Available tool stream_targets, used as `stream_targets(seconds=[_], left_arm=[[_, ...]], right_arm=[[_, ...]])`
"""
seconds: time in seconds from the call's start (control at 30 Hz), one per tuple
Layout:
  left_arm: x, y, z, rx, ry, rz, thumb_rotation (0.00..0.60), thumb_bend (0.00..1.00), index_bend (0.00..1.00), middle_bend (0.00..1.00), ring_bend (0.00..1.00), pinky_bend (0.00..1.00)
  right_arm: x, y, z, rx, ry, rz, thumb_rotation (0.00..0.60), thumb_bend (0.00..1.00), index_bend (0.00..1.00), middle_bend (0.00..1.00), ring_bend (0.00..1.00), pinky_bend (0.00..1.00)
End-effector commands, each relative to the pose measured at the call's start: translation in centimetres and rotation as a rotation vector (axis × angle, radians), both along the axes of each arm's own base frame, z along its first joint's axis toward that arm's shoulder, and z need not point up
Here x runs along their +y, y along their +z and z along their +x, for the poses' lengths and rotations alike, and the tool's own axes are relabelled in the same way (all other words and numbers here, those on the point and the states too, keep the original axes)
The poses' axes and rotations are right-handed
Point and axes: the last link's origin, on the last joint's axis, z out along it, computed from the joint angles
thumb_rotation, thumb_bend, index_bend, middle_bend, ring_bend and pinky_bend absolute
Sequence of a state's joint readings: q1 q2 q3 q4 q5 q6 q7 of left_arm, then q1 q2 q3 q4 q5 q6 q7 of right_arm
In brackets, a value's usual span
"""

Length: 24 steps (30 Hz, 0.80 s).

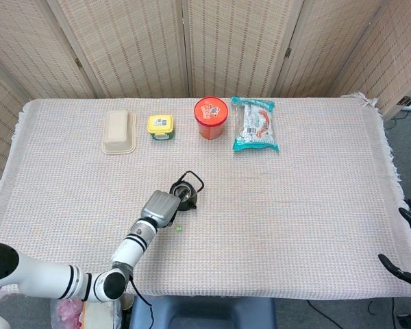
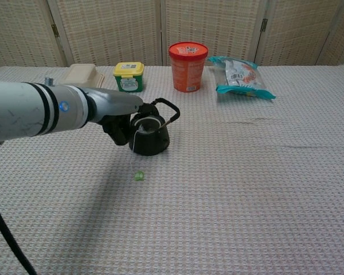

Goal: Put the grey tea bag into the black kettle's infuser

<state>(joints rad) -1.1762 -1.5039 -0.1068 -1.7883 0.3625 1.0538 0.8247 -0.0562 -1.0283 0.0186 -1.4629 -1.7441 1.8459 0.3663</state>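
- The left hand [image 2: 121,117] is right up against the black kettle [image 2: 149,134] on its left side, dark fingers curled downward beside the pot; whether they pinch anything cannot be told from either view.
- From the head view the same left hand [image 1: 160,207] shows as a grey block pressed next to the kettle [image 1: 183,195], covering part of its left edge.
- The kettle stands upright near the middle of the woven tablecloth [image 2: 264,189], handle arched up and leaning to the right.
- The grey tea bag [image 2: 145,124] sits inside the kettle's open top, in the infuser, only a pale patch of it showing.
- A thin string runs down the kettle's front wall to a small green tag [image 2: 139,176] lying on the cloth just in front of the pot.
- The right hand [image 1: 409,250] is far off at the right edge of the head view, beyond the table's corner, dark fingers spread with nothing in them.
- Along the back: a beige lidded tub [image 2: 80,79], a yellow-lidded green tub [image 2: 129,76], a red-lidded orange cup [image 2: 187,66], and a teal snack packet [image 2: 239,76], lined up left to right and well apart from the kettle.
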Motion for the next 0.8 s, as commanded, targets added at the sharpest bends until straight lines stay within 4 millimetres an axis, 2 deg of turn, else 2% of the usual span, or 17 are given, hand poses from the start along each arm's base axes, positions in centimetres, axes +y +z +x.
stream_targets(seconds=[0.03, 0.1, 0.17, 0.23, 0.27, 0.3, 0.37, 0.47, 0.57, 0.67, 0.8], left_arm=[[-0.6, 2.8, 0.0, -0.036, -0.011, 0.055, 0.6, 0.77, 0.0, 1.0, 1.0, 1.0], [-1.4, 4.8, -0.4, -0.057, -0.016, 0.084, 0.6, 0.77, 0.0, 1.0, 0.99, 1.0], [-2.5, 7.7, -1.3, -0.102, -0.028, 0.139, 0.6, 0.77, 0.0, 1.0, 0.96, 1.0], [-3.7, 11.1, -2.8, -0.144, -0.058, 0.235, 0.6, 0.73, 0.0, 1.0, 0.89, 1.0], [-4.4, 12.6, -3.7, -0.163, -0.073, 0.281, 0.6, 0.69, 0.0, 0.96, 0.83, 1.0], [-5.5, 14.4, -5.2, -0.192, -0.087, 0.337, 0.6, 0.65, 0.0, 0.91, 0.77, 1.0], [-7.6, 16.6, -7.5, -0.232, -0.094, 0.398, 0.6, 0.56, 0.0, 0.74, 0.63, 0.95], [-11.5, 19.3, -11.7, -0.248, -0.121, 0.479, 0.6, 0.48, 0.0, 0.55, 0.4, 0.76], [-15.6, 20.4, -15.8, -0.252, -0.143, 0.577, 0.6, 0.47, 0.0, 0.35, 0.21, 0.58], [-18.7, 19.9, -19.9, -0.215, -0.096, 0.688, 0.6, 0.4, 0.0, 0.17, 0.06, 0.46], [-20.5, 18.2, -23.4, -0.21, -0.043, 0.764, 0.6, 0.27, 0.0, 0.01, 0.0, 0.43]], right_arm=[[0.2, 0.1, -0.1, -0.004, 0.002, -0.002, 0.6, 0.12, 0.0, 0.0, 0.0, 0.0], [0.3, 0.2, -0.1, -0.005, 0.004, -0.006, 0.6, 0.12, 0.0, 0.0, 0.0, 0.0], [0.4, 0.3, -0.1, -0.007, 0.007, -0.006, 0.6, 0.12, 0.0, 0.0, 0.0, 0.0], [0.4, 0.2, -0.2, -0.005, 0.005, -0.004, 0.6, 0.12, 0.0, 0.0, 0.0, 0.0], [0.4, 0.2, -0.2, -0.003, 0.002, -0.001, 0.6, 0.12, 0.0, 0.0, 0.0, 0.0], [0.2, 0.1, -0.3, 0.001, -0.003, 0.005, 0.6, 0.12, 0.0, 0.0, 0.0, 0.0], [-0.1, -0.1, -0.2, 0.005, -0.01, 0.014, 0.6, 0.12, 0.0, 0.0, 0.0, 0.0], [-0.7, -0.5, 0.0, 0.016, -0.008, 0.022, 0.6, 0.12, 0.0, 0.0, 0.0, 0.0], [-1.2, -1.3, 0.2, 0.043, -0.018, 0.045, 0.6, 0.12, 0.0, 0.0, 0.0, 0.0], [-1.8, -2.1, 0.5, 0.072, -0.032, 0.066, 0.6, 0.12, 0.0, 0.0, 0.0, 0.0], [-2.8, -3.1, 0.7, 0.101, -0.046, 0.089, 0.6, 0.12, 0.0, 0.0, 0.0, 0.0]])
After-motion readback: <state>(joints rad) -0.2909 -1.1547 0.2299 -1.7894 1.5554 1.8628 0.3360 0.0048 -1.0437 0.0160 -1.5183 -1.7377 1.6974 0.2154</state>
